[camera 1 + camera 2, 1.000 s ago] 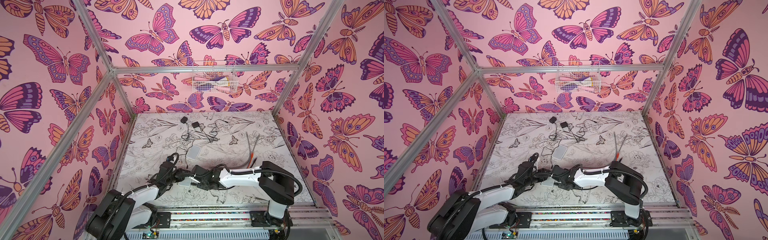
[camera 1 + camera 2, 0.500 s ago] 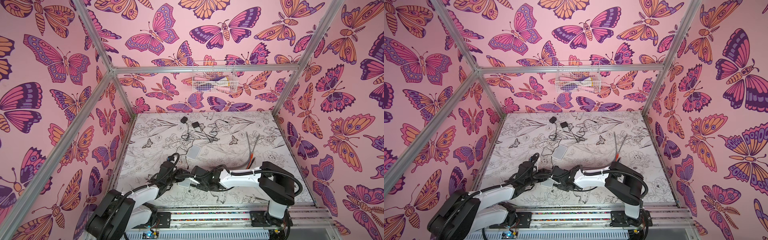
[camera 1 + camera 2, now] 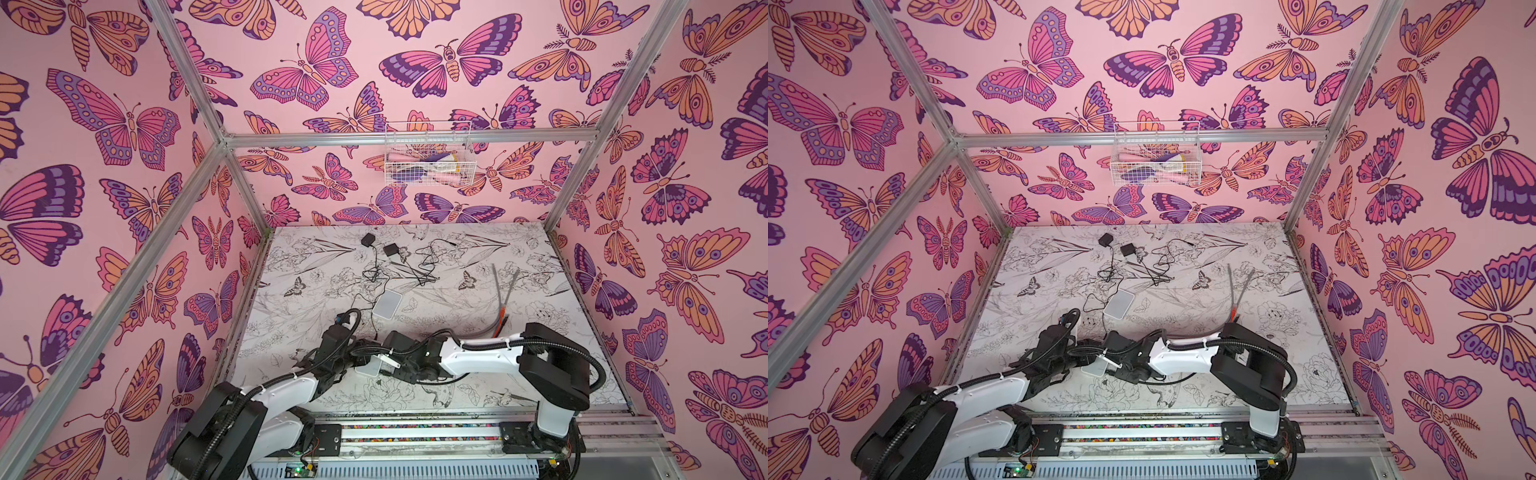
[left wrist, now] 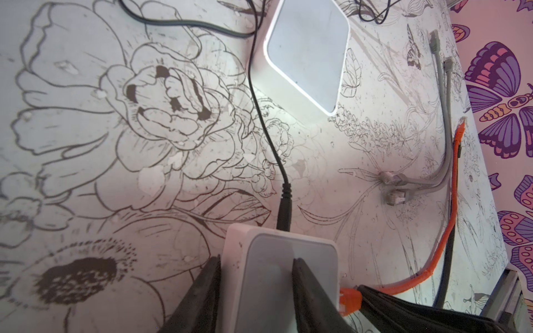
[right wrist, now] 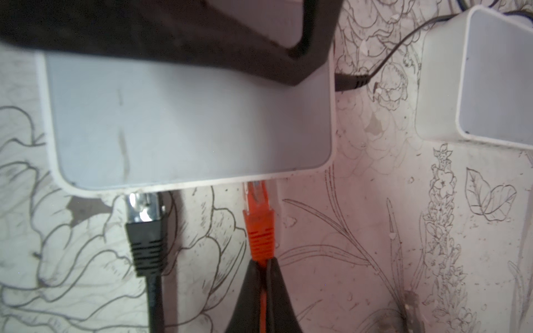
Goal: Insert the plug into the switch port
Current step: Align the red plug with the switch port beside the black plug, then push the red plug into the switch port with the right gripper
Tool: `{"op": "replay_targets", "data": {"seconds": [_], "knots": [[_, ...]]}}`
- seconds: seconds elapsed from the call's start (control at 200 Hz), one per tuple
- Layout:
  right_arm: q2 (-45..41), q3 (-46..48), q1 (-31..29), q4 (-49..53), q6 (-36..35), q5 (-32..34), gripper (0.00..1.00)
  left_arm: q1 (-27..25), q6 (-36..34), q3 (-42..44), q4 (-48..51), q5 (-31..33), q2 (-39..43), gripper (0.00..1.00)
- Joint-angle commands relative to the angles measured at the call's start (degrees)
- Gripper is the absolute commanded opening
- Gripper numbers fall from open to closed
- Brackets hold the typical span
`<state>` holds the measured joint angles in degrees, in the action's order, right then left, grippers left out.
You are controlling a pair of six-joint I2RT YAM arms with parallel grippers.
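Observation:
A white switch (image 3: 374,366) (image 3: 1094,368) lies near the table's front, between my two grippers. My left gripper (image 4: 256,261) is part open around the switch (image 4: 282,276), one finger by its side and one over its grey top. The orange plug (image 5: 258,219) points at the switch (image 5: 187,121); its clear tip meets the port edge, and how deep it sits is hidden. My right gripper (image 5: 264,263) is shut on the orange cable just behind the plug's boot. In the left wrist view the plug (image 4: 350,299) shows at the switch's side.
A black plug (image 5: 145,230) with a metal tip sits at another port of the same switch, and a black power lead (image 4: 284,213) enters its far side. A second white switch (image 3: 387,304) lies further back. Grey cables (image 3: 505,286) lie to the right, black adapters (image 3: 368,240) at the back.

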<state>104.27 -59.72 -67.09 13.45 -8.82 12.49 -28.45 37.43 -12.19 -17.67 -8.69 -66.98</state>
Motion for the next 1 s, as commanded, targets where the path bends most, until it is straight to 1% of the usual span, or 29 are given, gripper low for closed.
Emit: {"op": "replay_targets", "data": {"seconds": [0.0,0.305,0.801,0.996], "knots": [[-3.18,-1.40,0.71,-7.73,2.54,-3.79,0.00,-2.36,1.10,1.88,2.74,-3.38,1.11,0.42],[-2.67,-2.23,2.17,-9.89,5.21,-8.47,0.00,-4.28,1.50,2.30,2.38,-2.38,1.86,0.42],[-0.29,-3.73,2.39,-11.13,6.36,-9.93,0.00,-7.48,1.68,1.51,0.91,-0.55,-0.49,0.42],[0.06,-4.08,3.20,-12.48,7.07,-11.62,0.00,-8.87,2.39,2.34,-0.56,-0.28,-1.43,0.42]]}}
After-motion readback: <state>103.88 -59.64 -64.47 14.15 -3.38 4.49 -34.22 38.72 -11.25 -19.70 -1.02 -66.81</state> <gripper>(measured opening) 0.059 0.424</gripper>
